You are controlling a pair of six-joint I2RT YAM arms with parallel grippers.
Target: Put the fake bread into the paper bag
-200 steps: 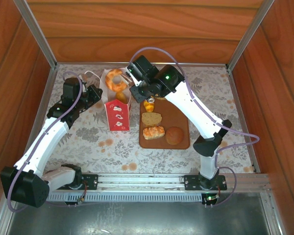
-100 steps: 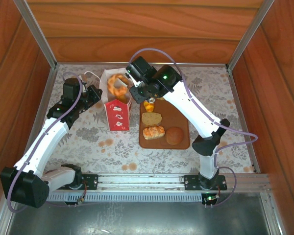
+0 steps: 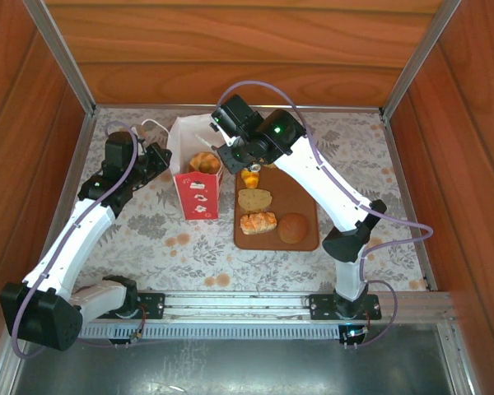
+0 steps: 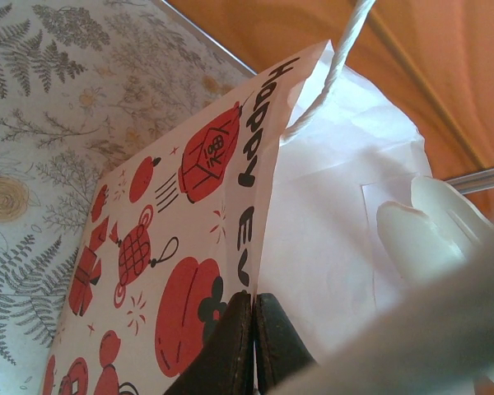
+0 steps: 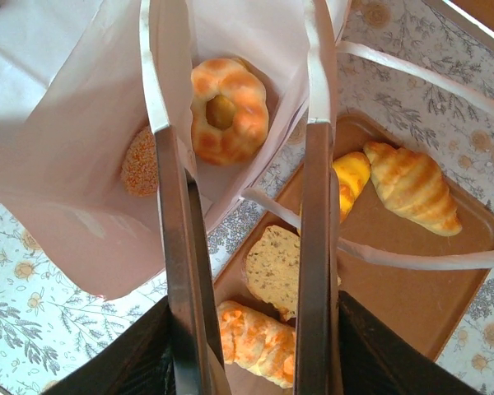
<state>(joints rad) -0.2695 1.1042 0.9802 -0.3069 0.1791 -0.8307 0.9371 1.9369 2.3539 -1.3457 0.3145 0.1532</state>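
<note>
Over the paper bag (image 3: 198, 196) mouth, right gripper (image 5: 232, 33) fingers apart, ring doughnut (image 5: 240, 89) inside; left gripper (image 4: 253, 306) tight on bag edge.

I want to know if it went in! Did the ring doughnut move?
Yes. In the top view the ring doughnut went from the far rim of the paper bag down inside, nearer its red front.

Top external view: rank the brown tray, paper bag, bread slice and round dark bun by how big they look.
1. Brown tray.
2. Paper bag, though it stands taller, nearer the camera.
3. Bread slice and round dark bun look about alike; I won't rank them.
</note>
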